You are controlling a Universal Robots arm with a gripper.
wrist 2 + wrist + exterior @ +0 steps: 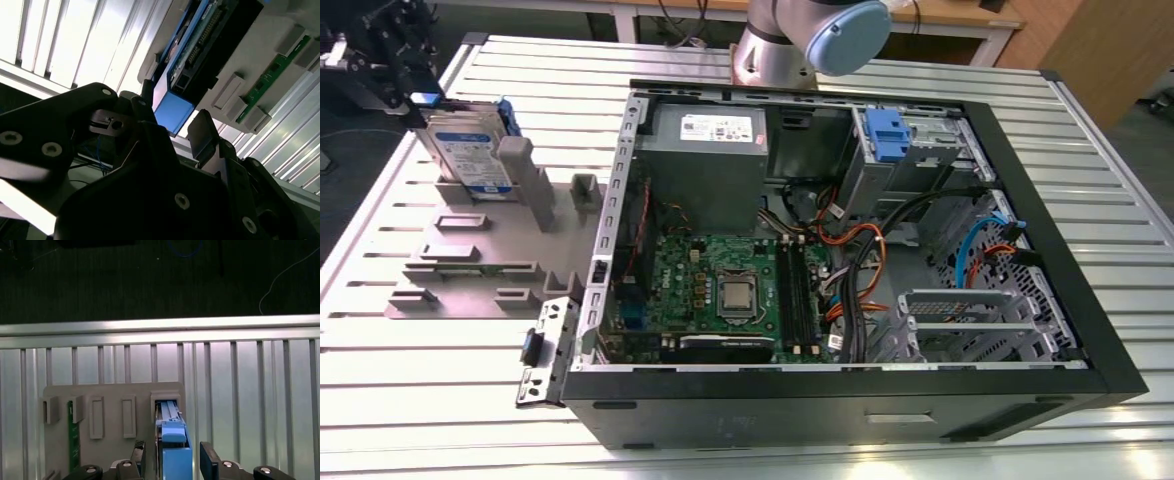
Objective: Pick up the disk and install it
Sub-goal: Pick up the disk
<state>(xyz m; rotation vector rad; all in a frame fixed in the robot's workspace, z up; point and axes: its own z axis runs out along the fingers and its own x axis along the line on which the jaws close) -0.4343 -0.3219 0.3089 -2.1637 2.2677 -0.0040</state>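
The disk [464, 150] stands on edge in a slot of the grey holder [467, 265] at the exterior view's left, its white-and-blue label facing out and its blue bracket on top. My gripper [426, 96] hangs over the disk's upper end. In both wrist views the two black fingers [141, 455] sit on either side of the disk's [173, 432] blue bracket end, with a gap showing beside one finger [202, 131]. The gripper [172, 460] [173, 112] is open around the disk [195, 45] and the disk rests in the holder.
The open computer case [1067, 300] lies to the exterior view's right, with a motherboard [720, 290], a grey power supply [707, 165] and a blue caddy [886, 135] in the upper bay. A green memory stick [73, 440] stands in another holder slot. The arm's base [781, 45] is behind the case.
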